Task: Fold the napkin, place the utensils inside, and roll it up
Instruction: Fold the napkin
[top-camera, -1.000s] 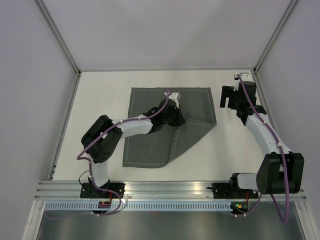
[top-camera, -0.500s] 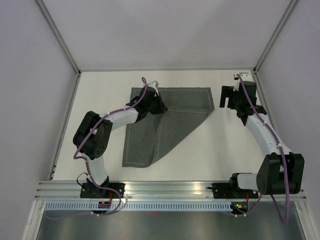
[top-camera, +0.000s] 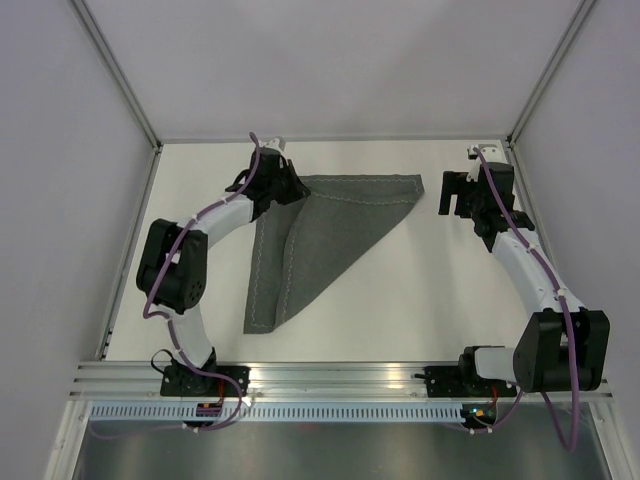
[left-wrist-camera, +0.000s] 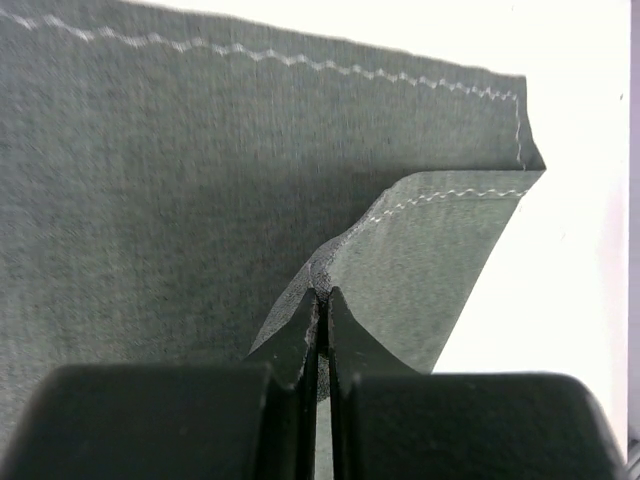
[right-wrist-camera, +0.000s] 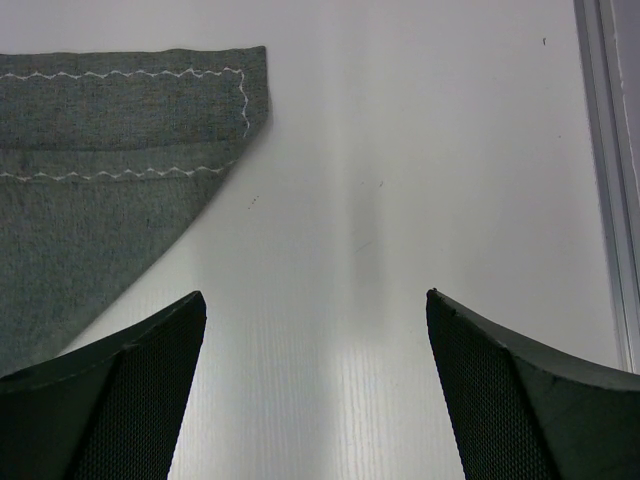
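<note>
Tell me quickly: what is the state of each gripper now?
Left gripper: shut on the napkin.
Right gripper: open, holding nothing.

The left gripper (left-wrist-camera: 321, 296), pinched on a corner of the napkin (top-camera: 330, 230), now sits at the cloth's far left corner, having swung there from its middle. The dragged flap lies folded over leftward, so the napkin now forms a rough triangle instead of a spread sheet.

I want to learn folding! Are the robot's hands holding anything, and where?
The left gripper pinches the napkin by a folded-over corner. The right gripper holds nothing.
</note>
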